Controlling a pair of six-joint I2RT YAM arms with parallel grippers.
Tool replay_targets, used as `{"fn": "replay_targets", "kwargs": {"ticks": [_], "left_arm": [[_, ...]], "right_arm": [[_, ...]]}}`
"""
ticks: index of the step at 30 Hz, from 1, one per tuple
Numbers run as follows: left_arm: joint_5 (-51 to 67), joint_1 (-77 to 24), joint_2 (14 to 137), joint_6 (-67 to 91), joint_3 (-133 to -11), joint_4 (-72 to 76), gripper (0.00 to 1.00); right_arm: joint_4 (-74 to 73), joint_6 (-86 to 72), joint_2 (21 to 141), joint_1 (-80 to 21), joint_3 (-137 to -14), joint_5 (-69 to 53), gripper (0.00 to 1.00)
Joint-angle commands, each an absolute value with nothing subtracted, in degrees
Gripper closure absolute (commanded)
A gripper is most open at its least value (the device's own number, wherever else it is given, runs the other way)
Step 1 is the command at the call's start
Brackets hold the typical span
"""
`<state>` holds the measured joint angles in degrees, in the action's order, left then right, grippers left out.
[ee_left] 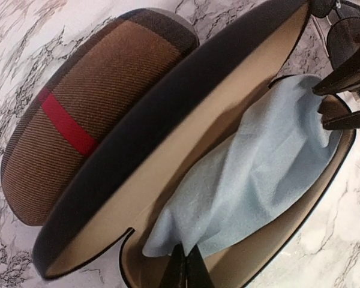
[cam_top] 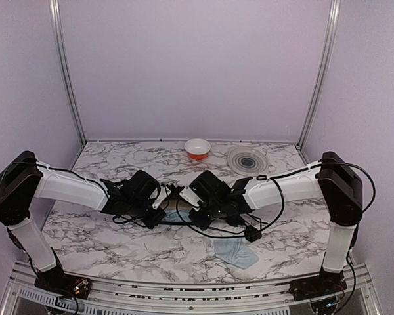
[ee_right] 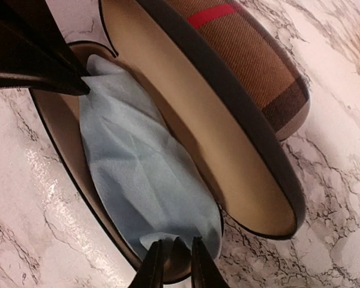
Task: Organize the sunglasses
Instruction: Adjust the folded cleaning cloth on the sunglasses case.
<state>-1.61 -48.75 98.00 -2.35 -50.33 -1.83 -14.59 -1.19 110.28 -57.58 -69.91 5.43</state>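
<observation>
The brown plaid case (ee_left: 102, 108) with a red stripe lies open mid-table, its tan inside facing up. A light blue cloth (ee_left: 258, 168) is spread in the lower half. My left gripper (ee_left: 186, 267) is shut on the cloth's near end. At the other end of the case, my right gripper (ee_right: 177, 264) has its tips just over the rim by the cloth (ee_right: 138, 174), jaws a little apart, and nothing clearly between them. The sunglasses (ee_left: 350, 35) show only as a dark lens and thin wire beside the right fingers (ee_left: 348, 78). In the top view the right arm partly hides them.
A second blue cloth (cam_top: 236, 252) lies on the marble table (cam_top: 105, 243) in front of the right arm. An orange bowl (cam_top: 197, 148) and a grey ringed plate (cam_top: 247, 159) stand at the back edge. Black cables trail under the right wrist.
</observation>
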Motion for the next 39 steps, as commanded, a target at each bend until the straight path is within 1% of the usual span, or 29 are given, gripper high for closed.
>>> {"fn": "replay_targets", "kwargs": {"ticks": [1,16,18,22,26,30,36,39], "left_arm": [[0.8,-50.4,92.9,-4.0,-50.8,-1.4,1.00],[-1.1,-50.6,90.1,-4.8,-55.8,-8.0,1.00],[-0.7,-50.8,89.2,-5.0,-56.0,-9.1,1.00],[1.1,-51.1,87.3,-4.6,-56.1,-10.1,1.00],[2.7,-51.2,86.5,-3.1,-56.3,-10.4,1.00],[4.4,-51.2,85.7,-1.5,-56.6,-10.5,1.00],[4.7,-51.2,83.7,-0.4,-57.0,-11.4,1.00],[4.6,-51.2,82.9,-0.1,-56.8,-11.7,1.00]], "right_arm": [[-12.1,-1.0,106.7,-56.9,-70.8,7.5,0.83],[-10.5,1.6,100.4,-56.2,-68.6,9.3,0.81],[-9.2,3.6,98.8,-56.3,-67.2,9.0,0.79],[-4.2,9.5,95.2,-56.2,-62.4,5.8,0.71],[-0.4,14.5,94.0,-54.9,-59.2,1.2,0.65],[4.1,19.7,93.2,-54.6,-55.6,-0.6,0.63],[8.8,24.8,92.4,-52.9,-52.0,-3.6,0.62],[10.6,26.1,92.7,-52.3,-51.3,-3.3,0.62]]}}
